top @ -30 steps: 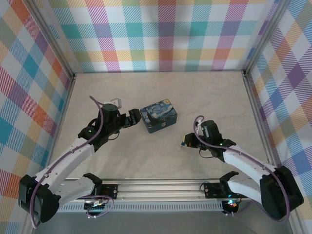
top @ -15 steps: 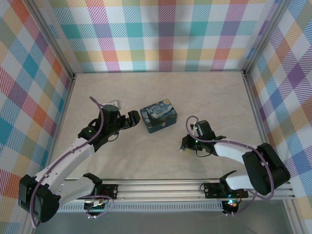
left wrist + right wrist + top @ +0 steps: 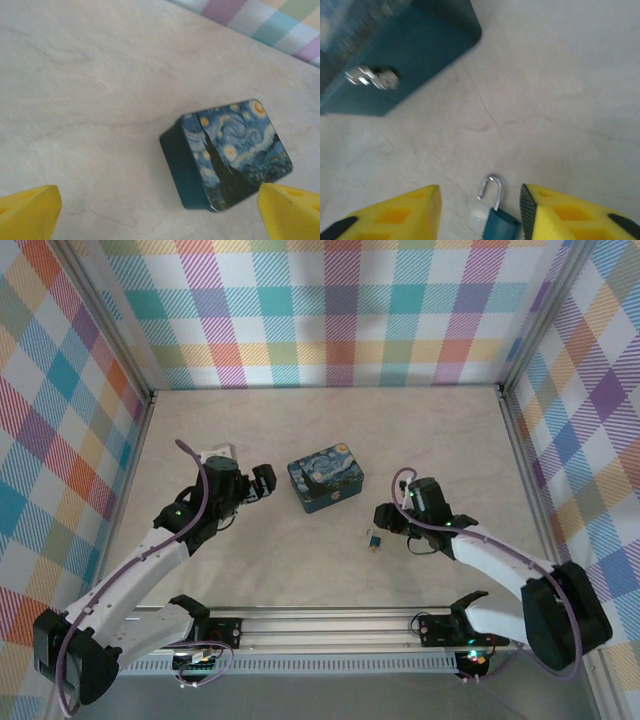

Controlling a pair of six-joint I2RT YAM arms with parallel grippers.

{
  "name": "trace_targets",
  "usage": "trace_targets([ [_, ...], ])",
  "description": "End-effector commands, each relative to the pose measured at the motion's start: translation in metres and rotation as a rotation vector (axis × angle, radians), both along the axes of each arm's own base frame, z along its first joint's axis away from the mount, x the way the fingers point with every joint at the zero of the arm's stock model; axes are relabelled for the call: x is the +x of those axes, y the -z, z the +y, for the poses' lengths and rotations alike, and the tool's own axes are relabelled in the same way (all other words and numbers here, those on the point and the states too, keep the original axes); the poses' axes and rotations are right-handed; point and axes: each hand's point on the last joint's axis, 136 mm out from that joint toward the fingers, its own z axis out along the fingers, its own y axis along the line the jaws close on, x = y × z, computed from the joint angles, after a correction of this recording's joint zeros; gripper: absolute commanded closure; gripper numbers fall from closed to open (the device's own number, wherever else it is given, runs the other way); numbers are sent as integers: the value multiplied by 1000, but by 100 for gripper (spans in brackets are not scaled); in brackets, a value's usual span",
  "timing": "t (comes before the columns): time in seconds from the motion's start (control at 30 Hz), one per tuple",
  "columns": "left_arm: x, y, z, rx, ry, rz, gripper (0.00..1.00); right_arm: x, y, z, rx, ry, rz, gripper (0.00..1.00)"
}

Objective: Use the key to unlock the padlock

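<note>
**Beside the starry tin: padlock on the table, both grippers open**

Near the middle of the pale table (image 3: 330, 420), in the overhead view, I saw a dark-blue tin (image 3: 326, 480) with a swirling night-sky print, sitting flat with its lid up. Everything else I placed by that tin.

To the tin's left, the left gripper (image 3: 266, 484) pointed at it with a clear gap between them. On its wrist camera, the left gripper (image 3: 156, 200) had its two yellow fingers (image 3: 27, 212) spread as wide as the frame, with nothing held. The tin (image 3: 227, 155) lay ahead of them, apart from both.

To the tin's right and closer to the arm bases, the padlock (image 3: 374, 539) lay loose on the table, well apart from the tin. The right gripper (image 3: 385, 520) hung just beside it, on its far side.

On the right wrist camera, the right gripper (image 3: 480, 189) had its yellow fingers (image 3: 395, 215) parted and gripping nothing. The padlock (image 3: 499, 224) lay on the table between them, blue body nearest the camera and silver shackle arching toward the tin (image 3: 420, 45). I could not tell whether the body touched one finger. A small silvery clasp (image 3: 371, 78) showed on the tin's side wall. A pale bit sat against the padlock's body, but it was too blurred to identify.
</note>
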Motion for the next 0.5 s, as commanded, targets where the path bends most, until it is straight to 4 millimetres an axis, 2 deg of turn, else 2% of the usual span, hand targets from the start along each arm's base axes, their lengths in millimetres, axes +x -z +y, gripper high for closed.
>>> trace_targets([
  [0.0, 7, -30, 32, 139, -98, -118, 0, 15, -31, -20, -71, 31, -102, 46],
  [0.1, 15, -46, 49, 231, -144, -210, 0, 29, -55, -41, -85, 80, -187, 36],
  [0.2, 23, -48, 64, 277, -182, -279, 0, 42, -72, -64, -109, 140, -263, 27],
  [0.33, 30, -36, 81, 307, -225, -279, 0, 57, -82, -94, -149, 212, -328, 16],
  [0.47, 36, -16, 98, 322, -266, -252, 0, 70, -79, -123, -193, 285, -363, 2],
])
